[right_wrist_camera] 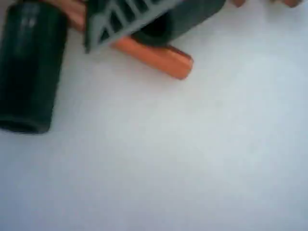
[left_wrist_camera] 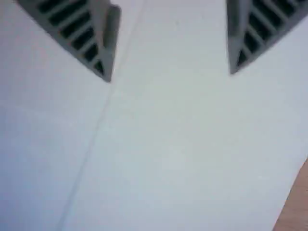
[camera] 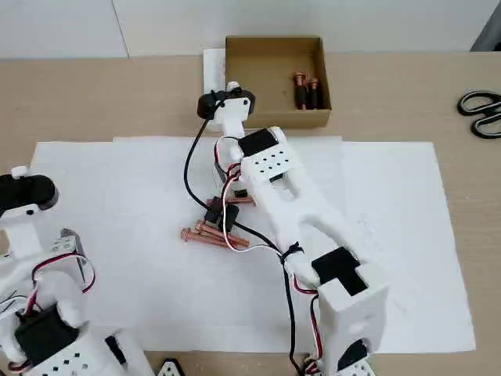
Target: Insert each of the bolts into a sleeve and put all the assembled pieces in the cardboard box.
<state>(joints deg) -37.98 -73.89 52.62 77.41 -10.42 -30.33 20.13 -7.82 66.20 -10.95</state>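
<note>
The box [camera: 262, 74] stands open at the far middle of the tabletop [camera: 78, 94], just beyond the far edge of the white paper [camera: 117, 204]. Two assembled pieces [camera: 307, 92] lie side by side against its right wall.

Loose copper bolts [camera: 213, 235] lie bunched near the middle of the paper, with two black sleeves [camera: 220, 213] touching their far side.

The right arm comes in from the near right, folds over by the box and drops onto this cluster, with the right hand [camera: 228, 205] low over the sleeves. In the right wrist view, one sleeve [right_wrist_camera: 29, 67] lies on its side on the paper. A second sleeve [right_wrist_camera: 187, 17] sits under the hand's grey tip and rests across a bolt [right_wrist_camera: 159, 57]. Whether this hand is wide, narrow or gripping a piece cannot be told.

The left arm sits at the near left. The left hand [left_wrist_camera: 171, 72] is spread wide above bare paper and holds nothing.

Scissors [camera: 481, 113] lie at the far right of the tabletop, well apart from the paper.
</note>
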